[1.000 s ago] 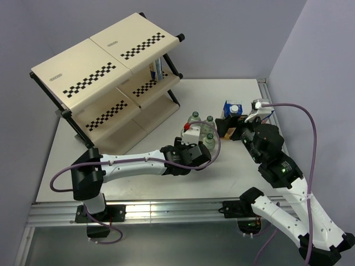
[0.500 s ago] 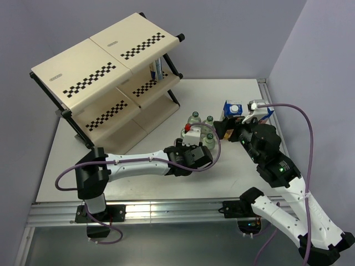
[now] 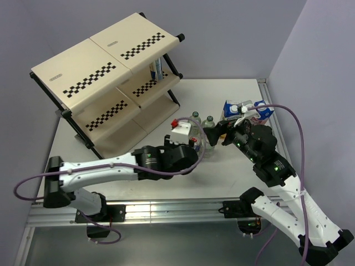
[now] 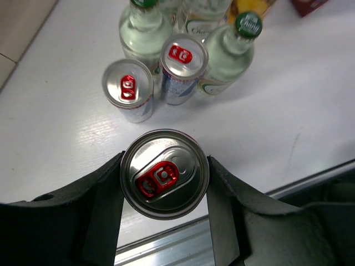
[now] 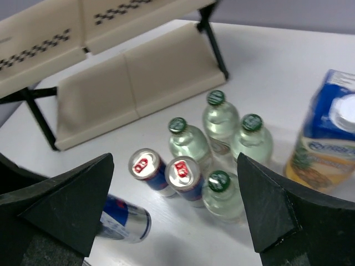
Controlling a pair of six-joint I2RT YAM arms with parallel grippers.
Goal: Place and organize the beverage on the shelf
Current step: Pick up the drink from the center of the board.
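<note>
The left hand [image 4: 165, 165] clamps a slim can [image 4: 165, 180] by its sides, top up, near the open front of the shelf [image 3: 83, 66], I think so that it can go in standing, while the right hand [image 5: 175, 160] hovers wide and empty over the bottles [image 5: 222, 119] farther from the shelf.

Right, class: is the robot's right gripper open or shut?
Open. The right wrist view shows the right gripper with its fingers spread wide and nothing gripped; bottles and cans stand on the table beyond.
</note>
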